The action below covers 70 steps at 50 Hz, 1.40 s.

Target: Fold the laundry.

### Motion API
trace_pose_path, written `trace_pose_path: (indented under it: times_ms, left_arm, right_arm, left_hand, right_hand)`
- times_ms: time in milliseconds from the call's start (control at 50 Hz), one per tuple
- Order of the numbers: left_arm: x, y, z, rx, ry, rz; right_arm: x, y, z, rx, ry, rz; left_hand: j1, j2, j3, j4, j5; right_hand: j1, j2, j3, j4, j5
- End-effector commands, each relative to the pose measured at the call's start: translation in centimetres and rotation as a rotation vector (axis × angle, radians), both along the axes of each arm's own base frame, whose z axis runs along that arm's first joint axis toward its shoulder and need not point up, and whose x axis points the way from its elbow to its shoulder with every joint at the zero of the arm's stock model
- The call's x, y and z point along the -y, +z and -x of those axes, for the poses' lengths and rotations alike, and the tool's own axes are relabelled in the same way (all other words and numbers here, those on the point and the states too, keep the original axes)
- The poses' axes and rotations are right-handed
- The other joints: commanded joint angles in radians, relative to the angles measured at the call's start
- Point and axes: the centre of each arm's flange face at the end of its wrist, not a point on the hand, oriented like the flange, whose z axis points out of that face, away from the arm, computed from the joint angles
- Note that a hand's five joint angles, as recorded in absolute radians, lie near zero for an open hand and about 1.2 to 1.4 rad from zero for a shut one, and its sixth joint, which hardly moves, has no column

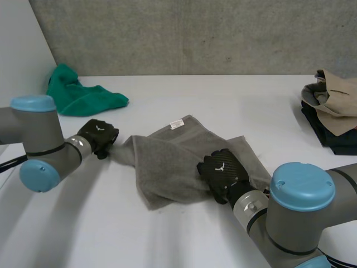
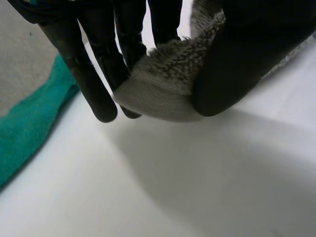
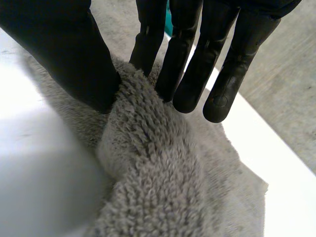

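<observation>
grey towel [image 1: 167,156] sits mid-table, rumpled and partly doubled over, label on its far edge. Thick terry, so I'd expect soft, light, no stiffness: it will sag and drag from any hold, decent friction, nothing to break. Best holds are corners and the hem; a mid-cloth bunch only lifts a ridge. left hand [image 1: 98,137] is at the towel's left corner, fairly straight fingers [image 2: 94,74] on one side and thumb on the other, hem pinched between, corner apparently off the table [image 1: 184,229]. right hand [image 1: 223,174] is on the near-right part, thumb and fingers [image 3: 190,74] squeezing a raised ridge of pile. green cloth [image 1: 78,96] far left, clothes pile [image 1: 334,106] far right, both well apart
</observation>
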Motion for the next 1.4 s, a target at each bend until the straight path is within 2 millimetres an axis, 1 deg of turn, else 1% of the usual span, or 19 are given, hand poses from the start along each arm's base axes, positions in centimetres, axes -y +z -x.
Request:
trace_pose_path:
  times_ms: [20, 60, 120, 140, 200, 300, 380, 500, 580, 660, 680, 740, 800, 840, 980, 1080, 1180, 1300, 1400]
  left_arm:
    - [0.9, 1.3, 0.8, 0.007, 0.056, 0.12]
    - [0.7, 1.9, 1.0, 0.015, 0.075, 0.142]
    - [0.3, 5.3, 0.8, 0.002, 0.124, 0.218]
    - [-0.3, 8.0, 0.7, -0.02, 0.137, 0.274]
    - [-1.4, 11.0, 0.6, -0.064, 0.14, 0.331]
    - [-5.0, 19.0, 0.1, -0.239, 0.143, 0.518]
    - [-7.9, 22.7, -0.3, -0.311, 0.127, 0.614]
    - [-10.4, 23.0, 0.0, -0.327, 0.094, 0.618]
    - [-11.5, 22.1, 0.7, -0.322, 0.07, 0.591]
    - [-12.0, 22.4, 0.7, -0.324, 0.07, 0.597]
    - [-11.9, 22.4, 0.6, -0.323, 0.074, 0.598]
    - [-11.8, 22.2, 0.3, -0.318, 0.085, 0.595]
    - [-11.4, 21.9, -0.2, -0.309, 0.104, 0.591]
    - [-11.2, 21.8, -0.6, -0.303, 0.115, 0.591]
    - [-10.5, 21.3, -1.5, -0.287, 0.149, 0.582]
    - [-10.5, 21.3, -1.6, -0.288, 0.149, 0.582]
    - [-10.6, 21.8, -1.5, -0.297, 0.144, 0.594]
    - [-10.6, 22.5, -1.4, -0.305, 0.14, 0.614]
    - [-10.6, 22.6, -1.4, -0.304, 0.14, 0.617]
  right_arm:
    - [0.8, 3.3, 0.4, 0.046, -0.019, 0.085]
    - [1.7, 4.4, 1.2, 0.058, -0.051, 0.101]
    - [3.4, 6.8, 3.0, 0.076, -0.118, 0.13]
    - [3.9, 8.5, 3.8, 0.087, -0.136, 0.151]
    - [4.6, 10.9, 4.6, 0.103, -0.154, 0.183]
    - [8.0, 15.4, 6.8, 0.132, -0.203, 0.247]
    - [10.9, 18.9, 8.4, 0.166, -0.24, 0.335]
    - [14.4, 19.4, 7.5, 0.194, -0.23, 0.383]
    - [14.4, 19.3, 4.1, 0.263, -0.146, 0.412]
    - [13.2, 17.8, -0.2, 0.364, -0.036, 0.4]
    - [12.7, 16.3, -1.5, 0.37, -0.01, 0.365]
    - [12.1, 13.7, -2.5, 0.344, -0.003, 0.278]
    - [11.2, 11.3, -2.4, 0.292, -0.036, 0.155]
    - [10.8, 10.6, -1.4, 0.26, -0.103, 0.086]
    - [8.2, 9.2, 1.9, 0.204, -0.238, -0.13]
    - [7.7, 5.1, 6.1, 0.171, -0.356, -0.362]
    - [5.8, 2.7, 5.3, 0.196, -0.273, -0.441]
    - [5.8, -0.2, 3.1, 0.237, -0.216, -0.449]
    - [6.1, -0.9, 1.7, 0.258, -0.189, -0.445]
  left_hand:
    - [0.364, 0.393, 0.414, 0.41, 0.419]
    - [0.364, 0.393, 0.414, 0.41, 0.419]
    - [0.364, 0.393, 0.414, 0.41, 0.419]
    - [0.364, 0.393, 0.414, 0.41, 0.419]
    - [0.364, 0.393, 0.414, 0.41, 0.419]
    - [0.364, 0.393, 0.414, 0.41, 0.419]
    - [0.364, 0.393, 0.414, 0.41, 0.419]
    - [0.364, 0.393, 0.414, 0.41, 0.419]
    - [0.364, 0.393, 0.414, 0.41, 0.419]
    - [0.364, 0.393, 0.414, 0.41, 0.419]
    - [0.364, 0.393, 0.414, 0.41, 0.419]
    - [0.364, 0.393, 0.414, 0.41, 0.419]
    - [0.364, 0.393, 0.414, 0.41, 0.419]
    - [0.364, 0.393, 0.414, 0.41, 0.419]
    - [0.364, 0.393, 0.414, 0.41, 0.419]
    - [0.364, 0.393, 0.414, 0.41, 0.419]
    - [0.364, 0.393, 0.414, 0.41, 0.419]
    - [0.364, 0.393, 0.414, 0.41, 0.419]
    - [0.364, 0.393, 0.414, 0.41, 0.419]
  right_hand:
    - [0.36, 0.245, 0.251, 0.253, 0.276]
    - [0.36, 0.245, 0.251, 0.253, 0.276]
    - [0.36, 0.245, 0.251, 0.253, 0.276]
    - [0.36, 0.245, 0.251, 0.253, 0.276]
    - [0.36, 0.245, 0.251, 0.253, 0.276]
    - [0.36, 0.245, 0.251, 0.253, 0.276]
    - [0.36, 0.245, 0.251, 0.253, 0.276]
    - [0.36, 0.245, 0.251, 0.253, 0.276]
    - [0.36, 0.245, 0.251, 0.253, 0.276]
    - [0.36, 0.245, 0.251, 0.253, 0.276]
    - [0.36, 0.245, 0.251, 0.253, 0.276]
    - [0.36, 0.245, 0.251, 0.253, 0.276]
    - [-0.499, -0.615, -0.608, -0.606, -0.583]
    - [-0.669, -0.785, -0.778, -0.776, -0.753]
    - [-0.725, -0.841, -0.834, -0.832, -0.809]
    - [-0.678, -0.794, -0.787, -0.785, -0.762]
    - [-0.613, -0.729, -0.722, -0.721, -0.698]
    - [-0.531, -0.647, -0.64, -0.638, -0.616]
    - [-0.478, -0.594, -0.587, -0.585, -0.563]
